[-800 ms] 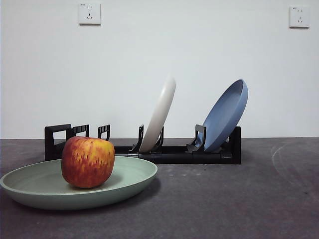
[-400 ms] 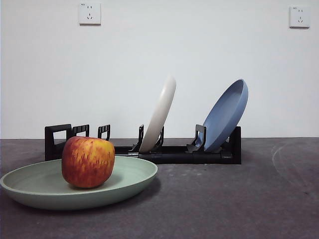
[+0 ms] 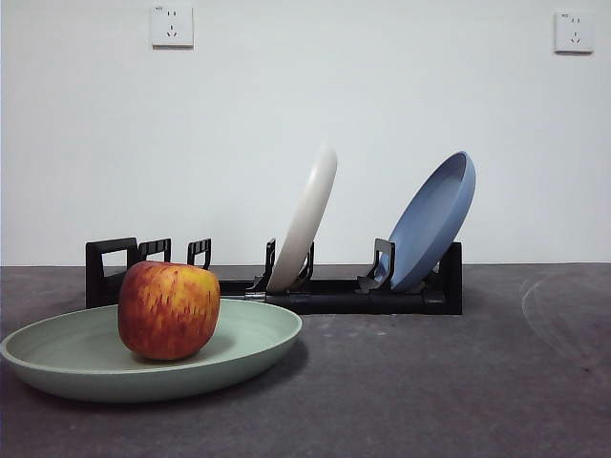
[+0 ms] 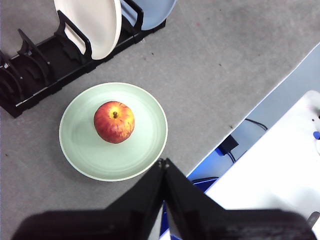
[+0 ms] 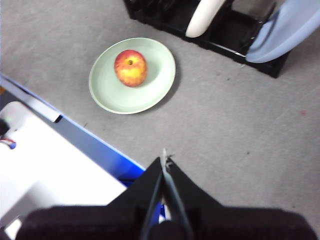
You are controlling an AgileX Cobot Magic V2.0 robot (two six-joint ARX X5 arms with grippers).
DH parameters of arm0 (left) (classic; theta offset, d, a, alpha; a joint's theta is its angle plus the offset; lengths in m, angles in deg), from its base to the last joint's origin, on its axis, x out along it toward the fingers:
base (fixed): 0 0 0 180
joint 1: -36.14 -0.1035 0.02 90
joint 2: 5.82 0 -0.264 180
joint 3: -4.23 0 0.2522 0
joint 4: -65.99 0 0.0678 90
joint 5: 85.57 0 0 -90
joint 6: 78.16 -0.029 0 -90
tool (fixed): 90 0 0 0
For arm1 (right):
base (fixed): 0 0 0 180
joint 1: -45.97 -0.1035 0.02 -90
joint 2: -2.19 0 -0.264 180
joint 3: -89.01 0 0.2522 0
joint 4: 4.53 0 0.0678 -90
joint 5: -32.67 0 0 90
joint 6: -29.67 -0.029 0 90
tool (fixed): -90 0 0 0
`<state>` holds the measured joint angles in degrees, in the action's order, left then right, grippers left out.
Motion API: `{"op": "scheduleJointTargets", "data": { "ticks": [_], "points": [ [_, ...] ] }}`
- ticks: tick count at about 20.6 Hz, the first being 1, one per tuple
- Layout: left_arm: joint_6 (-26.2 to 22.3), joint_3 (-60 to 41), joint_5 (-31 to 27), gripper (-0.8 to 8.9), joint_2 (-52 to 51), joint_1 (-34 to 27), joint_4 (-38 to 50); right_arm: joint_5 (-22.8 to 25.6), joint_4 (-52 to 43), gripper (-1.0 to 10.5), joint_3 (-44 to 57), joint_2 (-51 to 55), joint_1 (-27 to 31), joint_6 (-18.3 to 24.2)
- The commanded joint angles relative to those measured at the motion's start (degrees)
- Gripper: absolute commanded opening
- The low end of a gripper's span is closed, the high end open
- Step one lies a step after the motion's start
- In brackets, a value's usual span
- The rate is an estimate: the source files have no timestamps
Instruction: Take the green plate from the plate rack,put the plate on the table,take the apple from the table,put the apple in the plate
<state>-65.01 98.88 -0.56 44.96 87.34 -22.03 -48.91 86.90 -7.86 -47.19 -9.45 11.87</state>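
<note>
Nothing moved | apple (image 3: 168, 310) in green plate (image 3: 243, 348) — near table (image 3: 430, 382) edge, seemingly | both fingers together

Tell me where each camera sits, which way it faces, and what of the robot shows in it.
Front view: low at table height, looking level across the apple on the green plate to the plate rack; no robot part shows.
Left wrist view: high above, looking down; the left pincer is shut and holds nothing.
Right wrist view: high above from another side; the right pincer is shut and holds nothing.
All three views share apple, green plate and plate rack.
</note>
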Motion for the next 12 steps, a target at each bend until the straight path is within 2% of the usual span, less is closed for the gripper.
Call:
{"op": "scheduleJointTargets", "data": {
  "ticks": [1,5,7,10,12],
  "points": [
    [0.33,-0.31,0.04,-0.04,1.11,0.15,0.42,1.77,1.29,0.0,0.44,0.04,-0.02,-0.59],
    [0.33,-0.31,0.02,-0.04,2.84,-0.17,0.66,4.68,1.29,0.0,0.44,0.04,-0.02,-0.61],
    [0.33,-0.31,0.09,-0.04,2.54,-2.25,0.81,5.88,1.29,0.0,0.44,0.04,-0.02,-0.59],
    [-0.5,-0.31,1.81,-0.04,1.57,-7.72,1.01,7.48,1.29,0.0,0.44,0.04,-0.02,-0.61],
    [-2.23,-0.31,4.44,-0.04,-0.07,-15.47,1.18,8.24,1.29,0.0,0.44,0.07,-0.02,-0.59]
  ]
}}
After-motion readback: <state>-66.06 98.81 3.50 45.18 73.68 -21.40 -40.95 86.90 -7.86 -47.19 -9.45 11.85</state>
